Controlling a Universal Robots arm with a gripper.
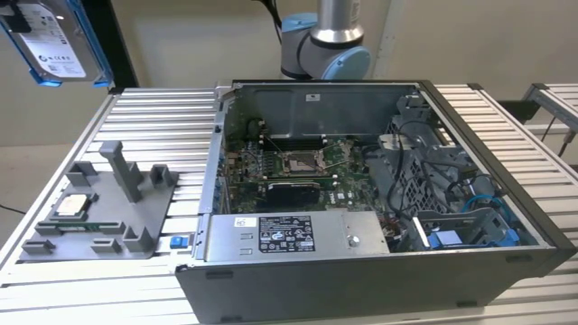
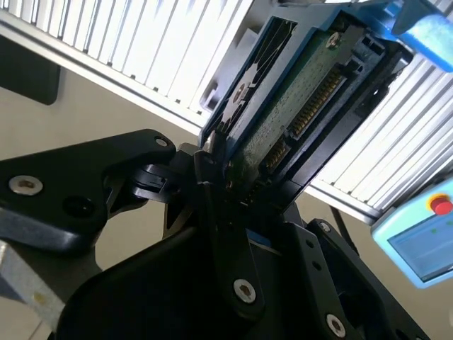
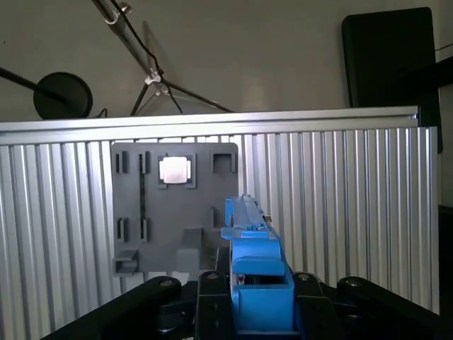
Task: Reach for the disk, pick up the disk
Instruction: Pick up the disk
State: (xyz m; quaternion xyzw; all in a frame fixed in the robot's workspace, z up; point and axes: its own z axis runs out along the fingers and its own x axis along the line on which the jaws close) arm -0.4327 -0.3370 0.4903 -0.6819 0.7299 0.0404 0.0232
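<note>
The tool (image 2: 244, 177) is pinching the disk (image 1: 54, 42). In the second wrist view its black fingers (image 2: 212, 191) press on it from both sides, at the end near the connector row. In the exterior view the disk hangs high in the air at the far left, well above the worktop (image 1: 153, 115), and touches nothing there. In my judgement the reaching is done and the pick-up is complete too. The hold now calls only for steady pressure, because the metal faces look smooth and the plastic frame could slip.

The disk is a flat silver-grey rectangle with a white label, framed by a bright blue plastic bracket. Its underside shows a green circuit board. On the left part of the ribbed aluminium worktop lies a matt grey holder plate (image 1: 118, 223) with upright pegs, and on it a small square silver chip (image 1: 74, 203). To the right stands the open computer case (image 1: 380, 271) of dark sheet metal, and far behind it the arm (image 1: 325, 47).
</note>
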